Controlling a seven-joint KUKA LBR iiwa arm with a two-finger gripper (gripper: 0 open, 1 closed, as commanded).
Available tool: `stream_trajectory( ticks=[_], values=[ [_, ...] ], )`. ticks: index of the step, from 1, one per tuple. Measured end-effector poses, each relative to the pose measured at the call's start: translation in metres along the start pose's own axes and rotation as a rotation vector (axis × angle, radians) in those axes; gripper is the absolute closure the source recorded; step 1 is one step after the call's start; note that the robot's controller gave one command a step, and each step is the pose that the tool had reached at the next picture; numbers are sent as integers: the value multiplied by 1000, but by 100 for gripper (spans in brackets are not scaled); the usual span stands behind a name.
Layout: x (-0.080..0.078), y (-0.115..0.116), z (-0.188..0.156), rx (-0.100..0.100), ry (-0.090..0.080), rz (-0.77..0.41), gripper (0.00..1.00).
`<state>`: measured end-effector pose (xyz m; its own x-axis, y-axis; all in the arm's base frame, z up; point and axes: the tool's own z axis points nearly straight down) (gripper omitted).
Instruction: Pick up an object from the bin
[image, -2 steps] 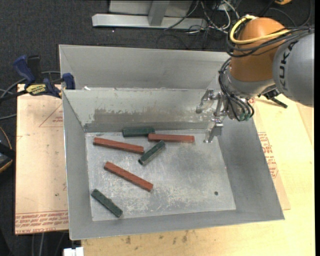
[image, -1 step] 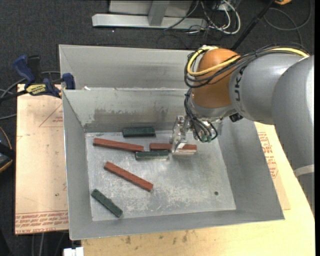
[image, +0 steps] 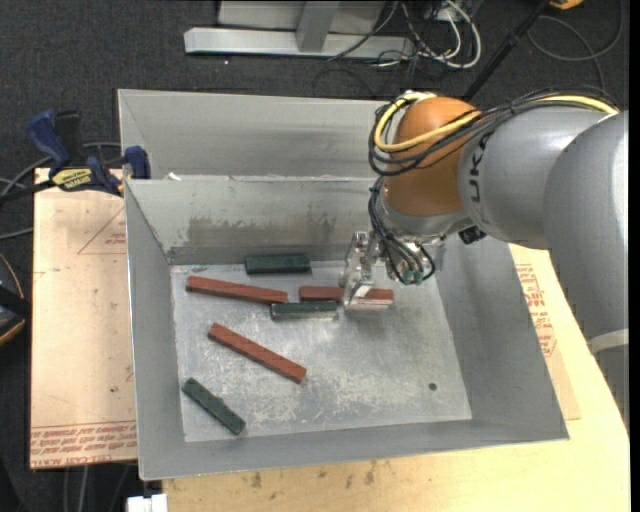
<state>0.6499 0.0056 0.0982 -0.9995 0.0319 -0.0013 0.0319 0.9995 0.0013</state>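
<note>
One gripper against short red-brown bar

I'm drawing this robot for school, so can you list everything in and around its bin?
Surface: grey metal bin, floor scuffed.
Job's things: short red-brown bar, mid-bin, under the gripper.
Clutter: middle green bar just in front of it; long red-brown bar to the left; slanted red-brown bar; back green bar; front-left green bar.
Gripper: gripper low over the short bar; grip unclear.
Cables: yellow and black loops on the wrist.
Surroundings: cords on dark floor behind.
</note>
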Motion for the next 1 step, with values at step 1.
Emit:
stream_trajectory(
  ticks=[1],
  values=[
    [6,8,-140,0,-2,97,100]
  ],
)
